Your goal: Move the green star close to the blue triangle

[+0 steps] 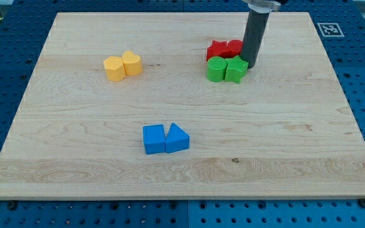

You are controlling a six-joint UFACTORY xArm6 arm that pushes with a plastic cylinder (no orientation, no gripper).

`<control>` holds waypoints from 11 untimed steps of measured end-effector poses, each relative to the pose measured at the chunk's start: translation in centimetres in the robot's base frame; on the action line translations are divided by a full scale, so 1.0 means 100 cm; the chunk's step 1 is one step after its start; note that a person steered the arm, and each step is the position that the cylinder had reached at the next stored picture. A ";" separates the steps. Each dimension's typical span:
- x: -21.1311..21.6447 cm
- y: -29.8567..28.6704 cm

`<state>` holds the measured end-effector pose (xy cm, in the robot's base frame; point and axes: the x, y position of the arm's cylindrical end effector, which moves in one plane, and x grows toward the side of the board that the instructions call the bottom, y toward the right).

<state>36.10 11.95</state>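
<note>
The green star (236, 68) lies at the view's upper right, touching a green round block (217, 69) on its left. Two red blocks (224, 49) sit just above the green pair. The blue triangle (177, 137) lies low in the middle, touching a blue cube (154, 139) on its left. My tip (250, 64) rests at the green star's upper right edge, beside the red blocks.
A yellow hexagon (114, 68) and a yellow heart-like block (132, 63) touch each other at the upper left. The wooden board (56, 171) ends in edges over a blue perforated table. A marker tag (329, 28) sits past the board's top right corner.
</note>
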 end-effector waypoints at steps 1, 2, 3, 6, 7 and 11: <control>-0.006 -0.028; -0.008 -0.033; -0.005 -0.036; 0.027 -0.035; 0.037 -0.033; 0.028 -0.054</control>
<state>38.89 6.58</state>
